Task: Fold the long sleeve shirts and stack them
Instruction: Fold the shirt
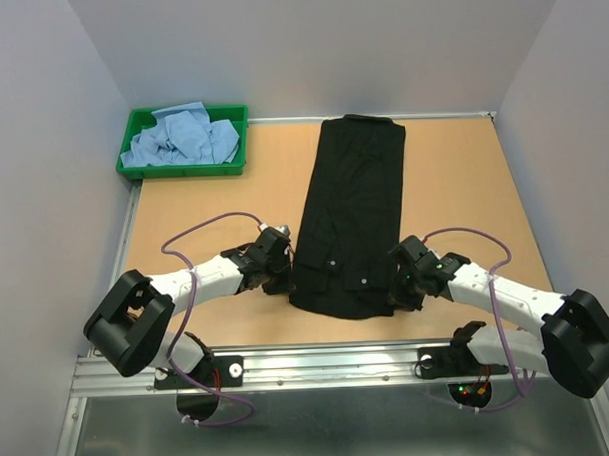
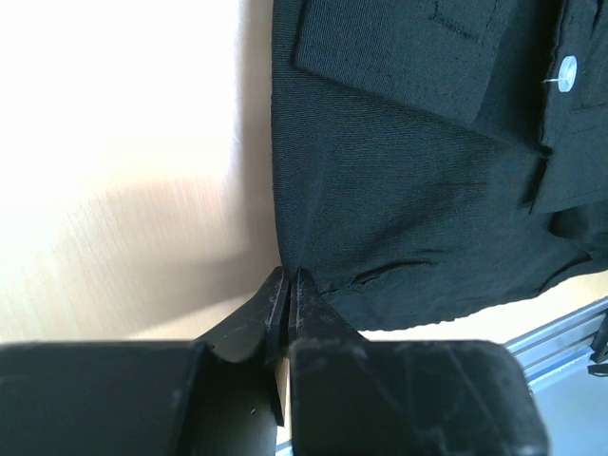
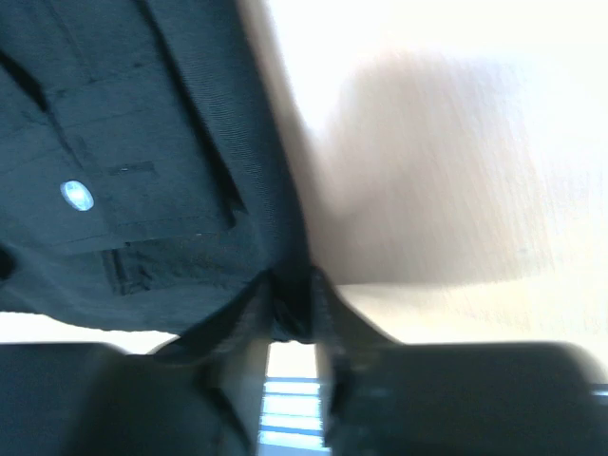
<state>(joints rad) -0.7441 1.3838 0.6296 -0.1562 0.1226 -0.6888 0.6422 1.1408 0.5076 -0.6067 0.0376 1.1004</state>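
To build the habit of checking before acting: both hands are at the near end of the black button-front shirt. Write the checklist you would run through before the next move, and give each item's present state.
1. The left hand is shut on the near left corner of the black cloth button-front shirt: ok.
2. The right hand grips the near right corner: cannot tell. Cloth sits between its fingers, but the view is blurred.
3. The shirt lies flat as a long narrow strip: ok.
4. Both hands are level at the near hem: ok.
5. The crumpled light blue shirts sit inside the green plastic tray, apart from the black shirt: ok.
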